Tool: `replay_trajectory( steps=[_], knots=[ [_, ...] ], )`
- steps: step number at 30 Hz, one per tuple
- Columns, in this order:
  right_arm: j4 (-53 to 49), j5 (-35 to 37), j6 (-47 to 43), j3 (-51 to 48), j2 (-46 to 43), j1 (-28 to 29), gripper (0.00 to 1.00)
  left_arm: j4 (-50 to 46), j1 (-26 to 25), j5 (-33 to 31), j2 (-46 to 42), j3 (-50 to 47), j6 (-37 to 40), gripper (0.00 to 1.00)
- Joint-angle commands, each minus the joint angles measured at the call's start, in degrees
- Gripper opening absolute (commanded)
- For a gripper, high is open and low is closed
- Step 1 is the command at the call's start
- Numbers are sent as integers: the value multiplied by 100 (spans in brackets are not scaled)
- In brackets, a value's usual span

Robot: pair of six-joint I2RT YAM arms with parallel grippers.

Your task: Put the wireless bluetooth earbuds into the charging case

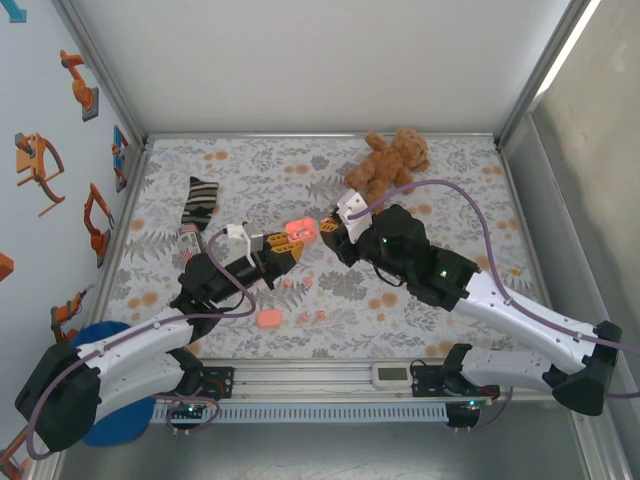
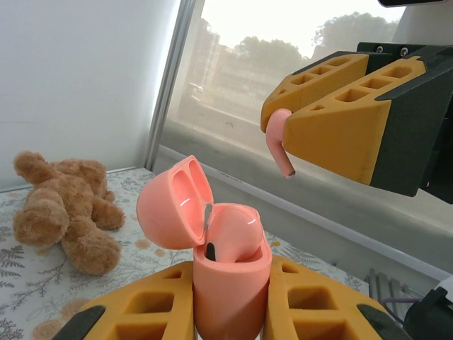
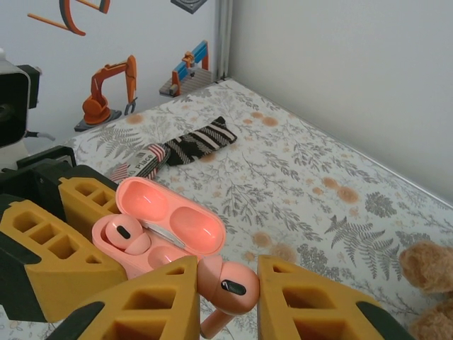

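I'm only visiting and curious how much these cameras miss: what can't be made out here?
- Left wrist view: the lower half of the case is hidden between the left fingers.
- Right wrist view: the case's second slot is partly hidden behind the held earbud and the right fingers. The teddy bear is cut off by the right edge.
- Top view: the loose earbuds are too small and blurred to count.
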Motion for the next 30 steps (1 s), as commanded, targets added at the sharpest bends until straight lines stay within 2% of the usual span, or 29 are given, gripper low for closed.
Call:
replay_trajectory(
  steps=[1, 12, 30],
  knots=[
    [346, -209, -101, 212, -35, 35, 22, 285, -39, 108, 27, 241, -143, 0],
    [642, -286, -35, 129, 180, 35, 22, 354, -101, 170, 127, 297, -230, 0],
    [476, -146, 28, 31, 289, 36, 22, 437, -149, 135, -16, 236, -271, 0]
  ],
)
